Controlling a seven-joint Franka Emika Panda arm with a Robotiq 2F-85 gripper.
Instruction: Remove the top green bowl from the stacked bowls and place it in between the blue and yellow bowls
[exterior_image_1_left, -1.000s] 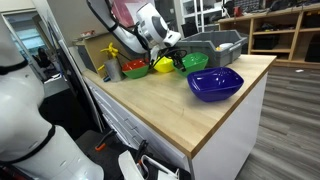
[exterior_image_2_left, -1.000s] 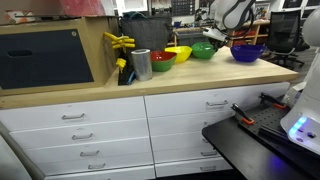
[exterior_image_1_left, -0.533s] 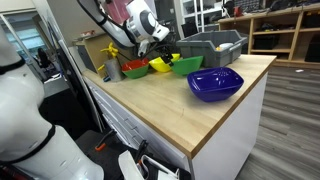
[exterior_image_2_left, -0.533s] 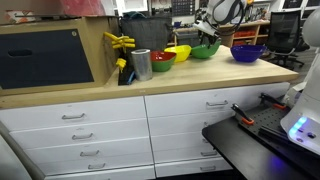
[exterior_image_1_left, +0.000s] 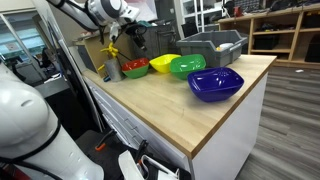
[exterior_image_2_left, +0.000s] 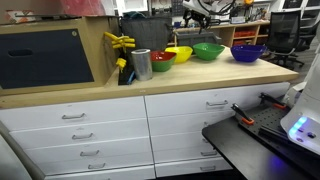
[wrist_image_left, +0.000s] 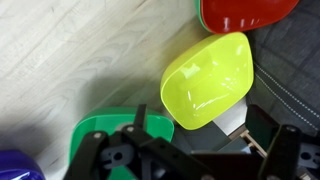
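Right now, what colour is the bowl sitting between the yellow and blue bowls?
Green. The green bowl shows best in an exterior view.

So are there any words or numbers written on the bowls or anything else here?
None can be read. The blue bowl, green bowl, yellow bowl and red bowl are plain, with no writing. Anything on the far shelves is too small and blurred to read.

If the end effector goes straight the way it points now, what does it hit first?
Probably the yellow bowl at its rim; the green bowl sits close beside it. Depth is unclear.
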